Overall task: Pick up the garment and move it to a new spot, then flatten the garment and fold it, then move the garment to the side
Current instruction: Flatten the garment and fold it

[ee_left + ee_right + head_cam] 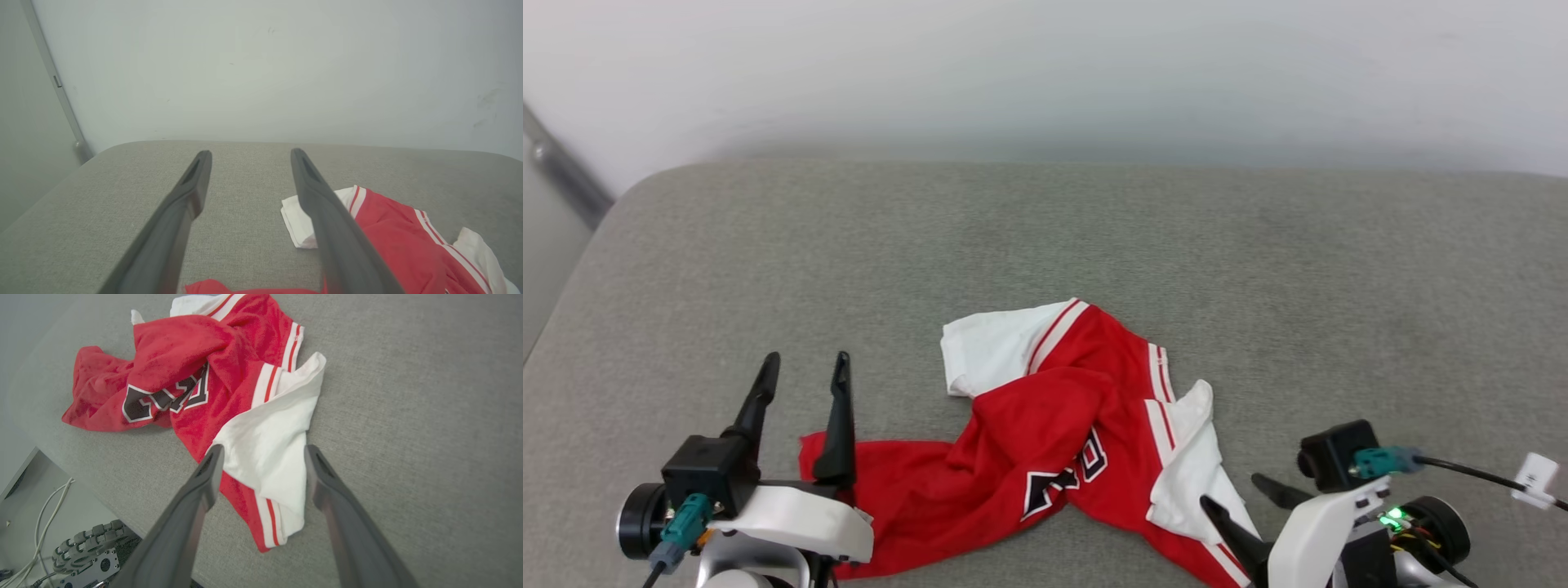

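The garment (1045, 425) lies crumpled near the front of the grey padded surface (1094, 245), red with white sleeves, striped trim and black numerals twisted into a fold. My left gripper (805, 367) stands open at the garment's left end, fingers pointing away, nothing between them; in the left wrist view the garment (392, 237) lies to the right of the open gripper (249, 157). My right gripper (1241, 494) is open and hovers over the white sleeve at the garment's right end. In the right wrist view the sleeve (269, 453) lies between the spread fingers of that gripper (263, 451).
A pale wall (1045, 65) rises behind the surface, with a grey strip (564, 175) at the far left. The surface's back half and right side are bare fabric. In the right wrist view, cables (45, 514) and the robot's base (88, 551) show beyond the front edge.
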